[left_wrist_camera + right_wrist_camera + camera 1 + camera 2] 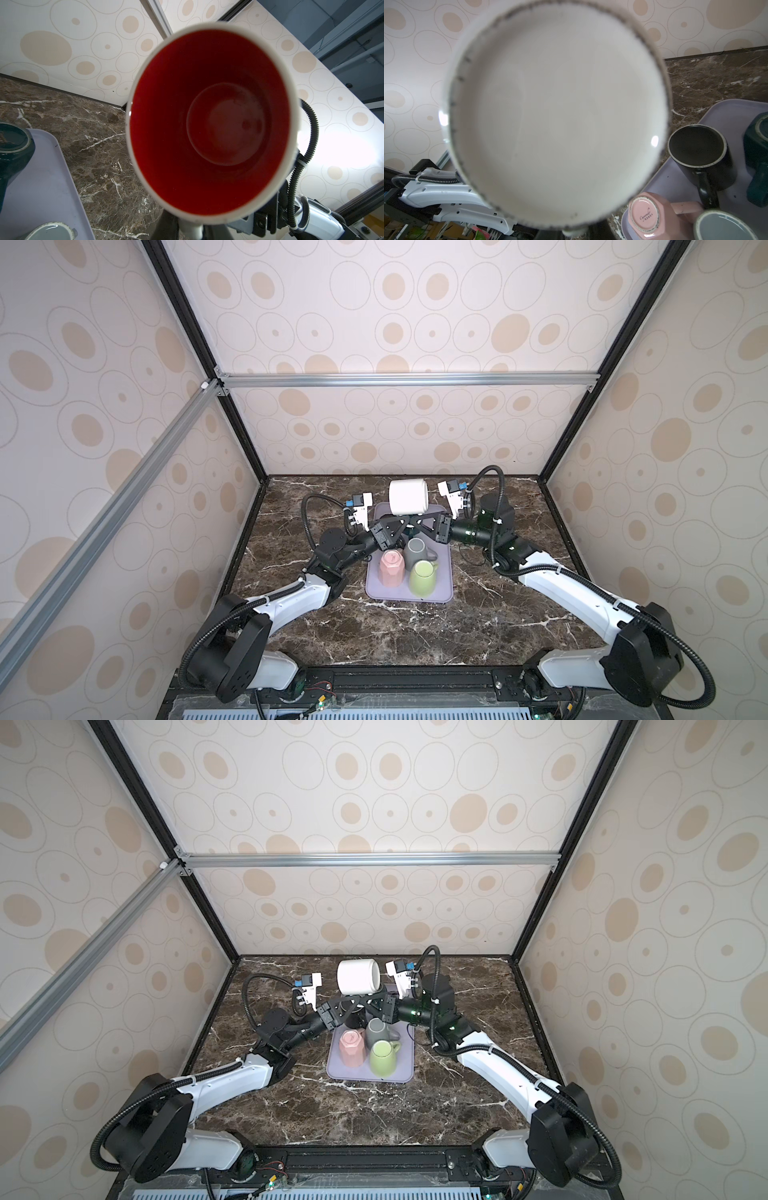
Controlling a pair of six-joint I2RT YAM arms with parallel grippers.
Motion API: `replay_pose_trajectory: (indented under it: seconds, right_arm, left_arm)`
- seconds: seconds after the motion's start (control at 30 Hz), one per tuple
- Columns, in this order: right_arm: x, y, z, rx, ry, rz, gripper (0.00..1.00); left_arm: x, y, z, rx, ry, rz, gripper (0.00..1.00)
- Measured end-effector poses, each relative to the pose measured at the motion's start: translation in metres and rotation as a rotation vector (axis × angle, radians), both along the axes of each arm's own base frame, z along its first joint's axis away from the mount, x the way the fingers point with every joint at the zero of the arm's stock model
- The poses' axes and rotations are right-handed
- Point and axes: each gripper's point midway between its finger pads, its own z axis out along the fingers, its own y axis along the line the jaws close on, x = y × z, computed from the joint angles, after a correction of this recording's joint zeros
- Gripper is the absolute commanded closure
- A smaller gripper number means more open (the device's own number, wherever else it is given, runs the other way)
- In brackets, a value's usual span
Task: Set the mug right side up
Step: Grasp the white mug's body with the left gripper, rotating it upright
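While white mug (408, 497) hangs sideways above tray (441, 594), right hand (417, 523) clamped on its handle (190, 229), left hand (400, 525) grip unclear

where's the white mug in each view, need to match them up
In a top view: white mug mid-frame, on its side, raised near the far end of the lavender tray.
In a top view: same place.
Left wrist: fills the middle, red inside facing the camera.
Right wrist: fills the middle, white base facing the camera.
Shared landmark: lavender tray, in all four.
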Motion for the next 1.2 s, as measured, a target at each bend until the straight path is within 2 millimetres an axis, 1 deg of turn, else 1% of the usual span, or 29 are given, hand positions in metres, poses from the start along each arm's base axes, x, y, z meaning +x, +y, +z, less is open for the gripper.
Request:
replay_pose_trajectory:
  seconds: [0.03,0.07,0.3,0.47,0.63,0.8,0.9,1.0,1.13,1.2]
  right_arm:
    - [0.001,-0.001,-0.001,-0.004,-0.002,-0.005,1.0]
    - [0.002,-0.001,-0.003,-0.01,-0.002,-0.01,1.0]
    - [0.008,-0.003,-0.012,-0.032,0.017,-0.032,1.0]
    - [0.009,-0.003,-0.016,-0.04,0.03,-0.035,1.0]
    - [0.006,-0.002,-0.016,-0.045,0.028,-0.023,0.91]
    - [0.004,0.0,-0.012,-0.042,0.011,-0.016,0.77]
    - [0.003,0.001,-0.012,-0.039,0.017,-0.01,0.74]
    - [0.001,0.002,-0.013,-0.04,0.027,-0.003,0.68]
    - [-0.003,0.005,-0.013,-0.037,0.035,0.013,0.66]
    - [-0.004,0.005,-0.014,-0.038,0.038,0.013,0.63]
  left_arm:
    - [0.001,-0.001,-0.002,-0.009,0.01,-0.006,0.98]
    - [0.002,-0.002,-0.003,-0.017,0.018,-0.012,1.0]
    - [0.008,-0.004,-0.013,-0.04,0.068,-0.034,1.0]
    - [0.008,-0.003,-0.018,-0.012,0.089,-0.025,1.0]
    - [0.006,0.0,-0.018,0.058,0.079,0.004,1.0]
    - [0.004,0.002,-0.013,0.11,0.056,0.034,1.0]
    - [0.003,0.001,-0.013,0.132,0.032,0.04,1.0]
    - [0.002,0.0,-0.014,0.143,0.02,0.039,1.0]
    - [0.001,-0.002,-0.015,0.149,0.011,0.037,1.0]
    - [0.001,-0.002,-0.016,0.155,0.012,0.037,1.0]
